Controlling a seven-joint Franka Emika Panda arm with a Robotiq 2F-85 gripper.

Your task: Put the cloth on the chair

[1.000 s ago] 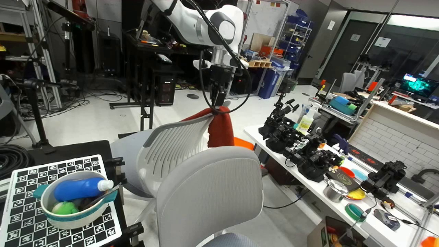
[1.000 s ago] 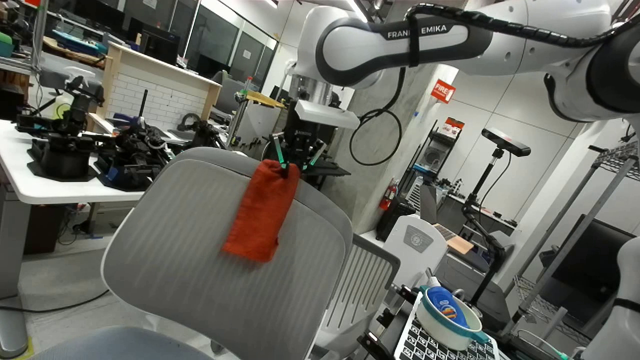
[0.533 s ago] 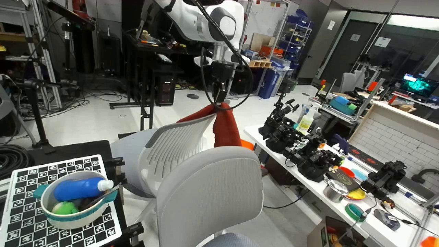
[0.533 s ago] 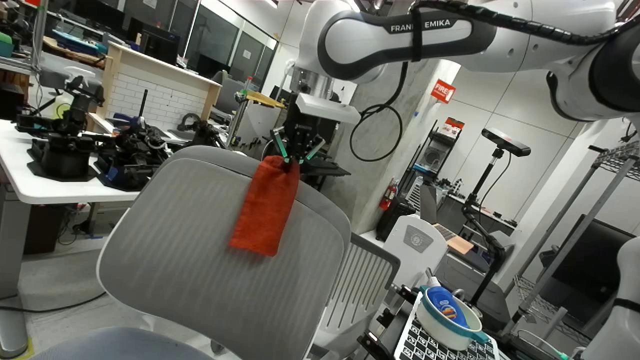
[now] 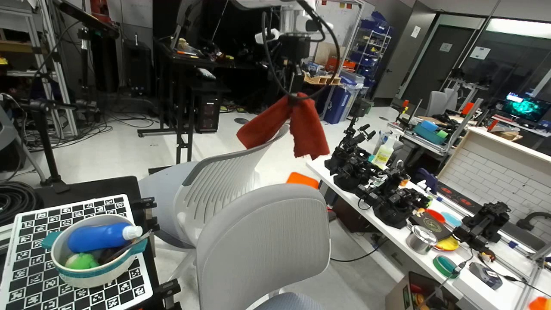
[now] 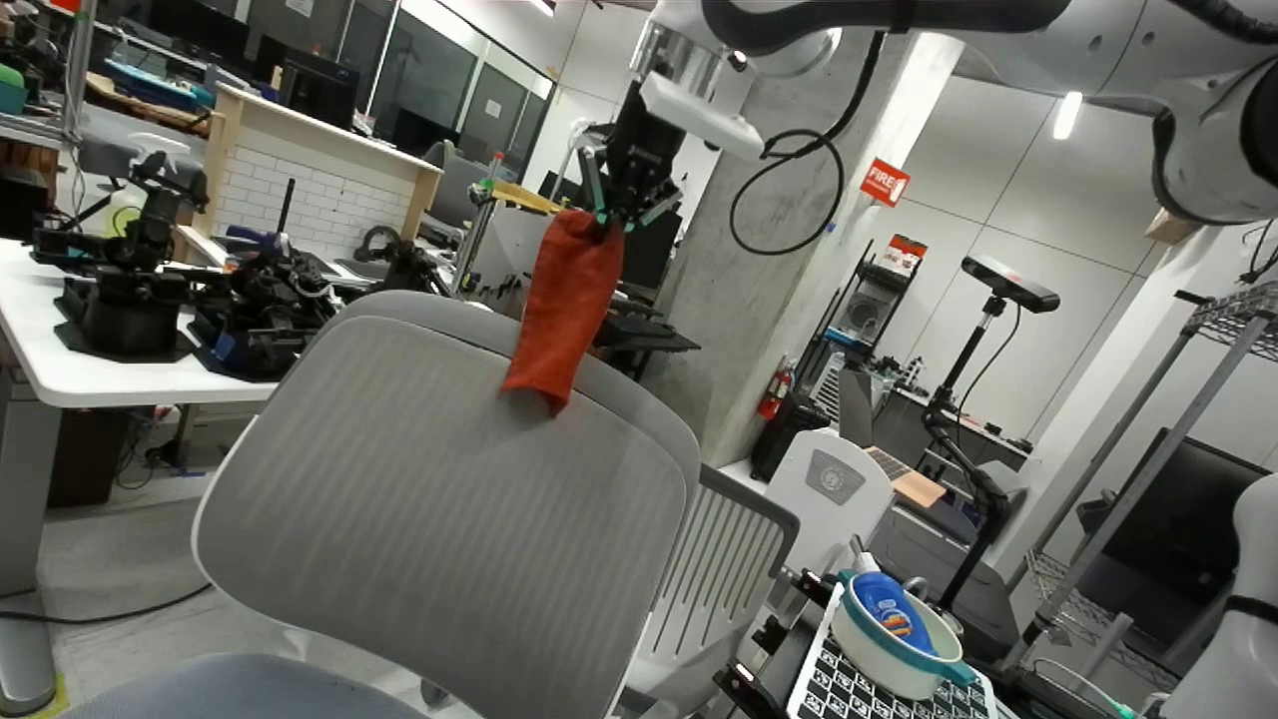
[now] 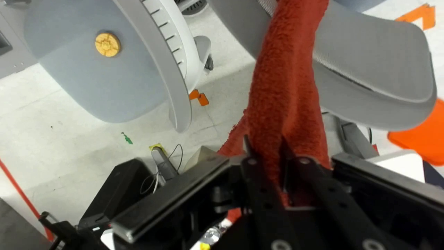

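Cloth hangs pinched in the jaws, upper centre; positioning seems the present step; next should be lowering onto the chair.

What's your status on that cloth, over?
Hand shut on cloth. Cloth hanging in two flaps, not yet released; contact with smooth-backed chair unclear. Slotted chair alongside, might snag it.

The gripper pinches the red cloth, which droops in two flaps, one appearing, in an exterior view, just above the far left corner of the white table. The grey chair stands between that table's left edge and the right edge of the black table, partly hiding the slotted chair.
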